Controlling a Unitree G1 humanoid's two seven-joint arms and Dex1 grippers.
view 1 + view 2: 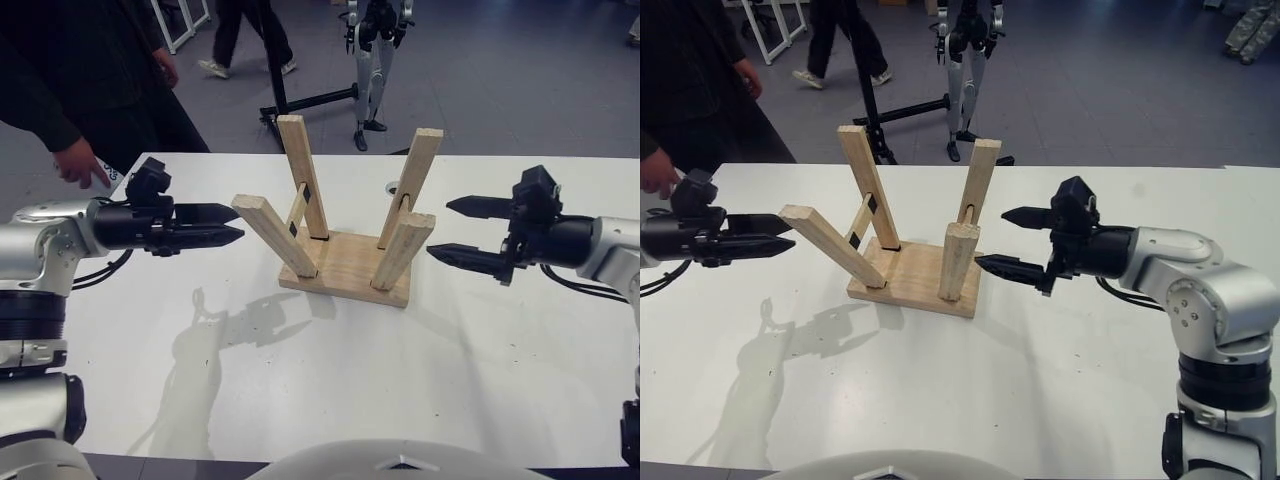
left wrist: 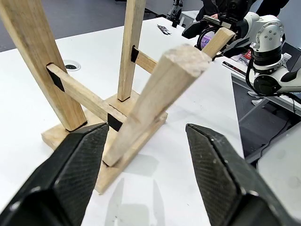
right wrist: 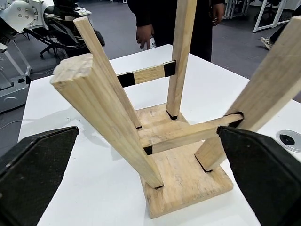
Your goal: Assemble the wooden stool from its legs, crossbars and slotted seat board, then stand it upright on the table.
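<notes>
The wooden stool stands upside down near the middle of the white table (image 1: 300, 380). Its slotted seat board (image 1: 345, 268) lies flat, and several legs (image 1: 303, 175) point up and splay outward. Crossbars (image 2: 82, 96) with dark ends join the legs low down. My left gripper (image 1: 238, 221) hovers open just left of the near left leg (image 1: 275, 235), level with its top end. My right gripper (image 1: 438, 228) is open too, close to the right of the near right leg (image 1: 402, 250). Neither gripper touches the stool. Through the right wrist view a crossbar (image 3: 188, 134) runs between two legs.
A round cable hole (image 1: 392, 186) sits in the table behind the stool. The table's far edge lies just beyond the stool, with a black stand base (image 1: 300, 102) on the floor past it. Bare table surface stretches in front of the stool.
</notes>
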